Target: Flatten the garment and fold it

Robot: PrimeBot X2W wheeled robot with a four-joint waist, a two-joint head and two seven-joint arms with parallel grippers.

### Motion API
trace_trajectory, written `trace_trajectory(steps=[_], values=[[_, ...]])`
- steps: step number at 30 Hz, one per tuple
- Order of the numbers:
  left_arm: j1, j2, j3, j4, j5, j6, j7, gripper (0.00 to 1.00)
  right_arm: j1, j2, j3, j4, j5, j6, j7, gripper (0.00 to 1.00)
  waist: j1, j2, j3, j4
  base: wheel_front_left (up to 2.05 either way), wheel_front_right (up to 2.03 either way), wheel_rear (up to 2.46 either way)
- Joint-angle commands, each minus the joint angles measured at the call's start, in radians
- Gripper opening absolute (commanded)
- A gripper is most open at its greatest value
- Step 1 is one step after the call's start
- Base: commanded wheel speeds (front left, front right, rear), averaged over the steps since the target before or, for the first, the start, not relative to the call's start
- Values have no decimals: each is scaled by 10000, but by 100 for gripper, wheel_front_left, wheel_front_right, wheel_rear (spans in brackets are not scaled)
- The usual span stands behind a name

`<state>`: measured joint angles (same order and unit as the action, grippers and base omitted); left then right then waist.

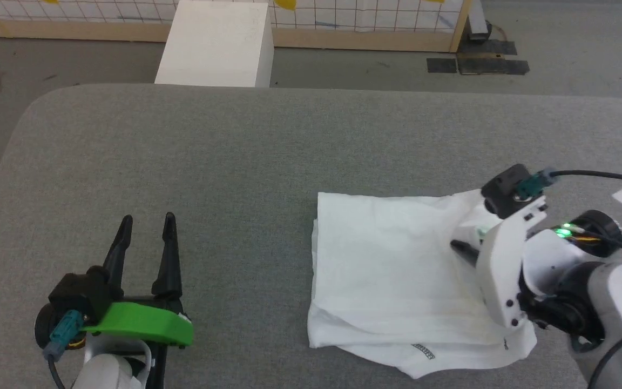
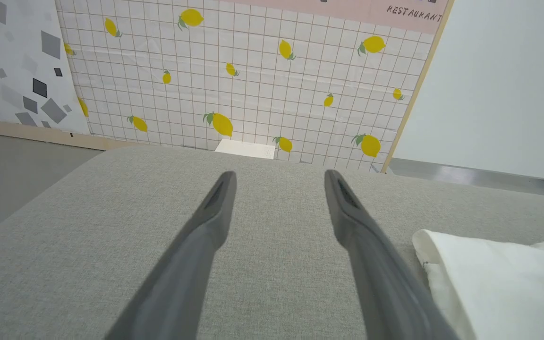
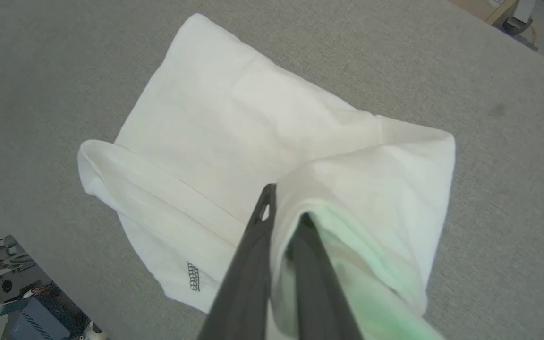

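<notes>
The garment [image 1: 392,270] lies on the grey table as a white, roughly square folded bundle at the right; a short patch of dark zigzag stitching shows near its front edge. My right gripper [image 3: 285,208] is shut on a lifted fold of the garment [image 3: 253,132], the cloth draped over one finger. In the head view the right gripper [image 1: 465,249] sits over the bundle's right side. My left gripper [image 1: 146,224] rests open at the lower left with nothing between its fingers [image 2: 215,208], well left of the garment's corner [image 2: 484,274].
The grey fabric table [image 1: 208,162] has a rounded far-left corner and a far edge near a white box [image 1: 216,43] on the floor. A lemon-patterned tiled panel [image 2: 253,71] stands behind. Dark equipment [image 3: 21,293] shows below the table's edge.
</notes>
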<state>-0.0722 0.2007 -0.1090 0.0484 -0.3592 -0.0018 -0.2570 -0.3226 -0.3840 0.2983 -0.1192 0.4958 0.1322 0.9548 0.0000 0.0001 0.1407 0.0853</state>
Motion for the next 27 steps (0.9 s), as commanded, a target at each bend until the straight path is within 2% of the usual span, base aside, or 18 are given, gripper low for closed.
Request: trace_trajectory(steps=[1, 8, 15, 25, 26, 27], values=[[-51, -42, -5, 21, -13, -90, -47, 100, -286, 196, 365, 212, 42, -15, -211, 0, 0, -1, 106, 127, 0, 0, 0], [-159, -171, -43, 123, -18, -166, -47, 100, -1042, 937, 1768, 1467, 144, -15, -962, 0, 0, -1, 399, 480, 0, 0, 0], [-282, -285, -12, 226, 5, -247, -47, 100, -1690, 1518, 2656, 2587, 201, -15, -1735, 0, 0, -1, 668, 704, 0, 0, 0], [-447, -489, 14, 415, 76, -370, -47, 100, -2095, 1775, 3606, 3989, 304, -15, -2538, 0, 0, -1, 699, 858, 0, 0, 0], [-441, -498, 26, 430, 85, -384, -47, 100, -2147, 1793, 3752, 4023, 331, -15, -2655, 47, 0, -1, 681, 851, 0, 0, 0], [-435, -505, 36, 441, 88, -397, -47, 100, -2192, 1795, 3862, 4042, 346, -15, -2737, 100, 0, -1, 667, 844, 0, 0, 0]])
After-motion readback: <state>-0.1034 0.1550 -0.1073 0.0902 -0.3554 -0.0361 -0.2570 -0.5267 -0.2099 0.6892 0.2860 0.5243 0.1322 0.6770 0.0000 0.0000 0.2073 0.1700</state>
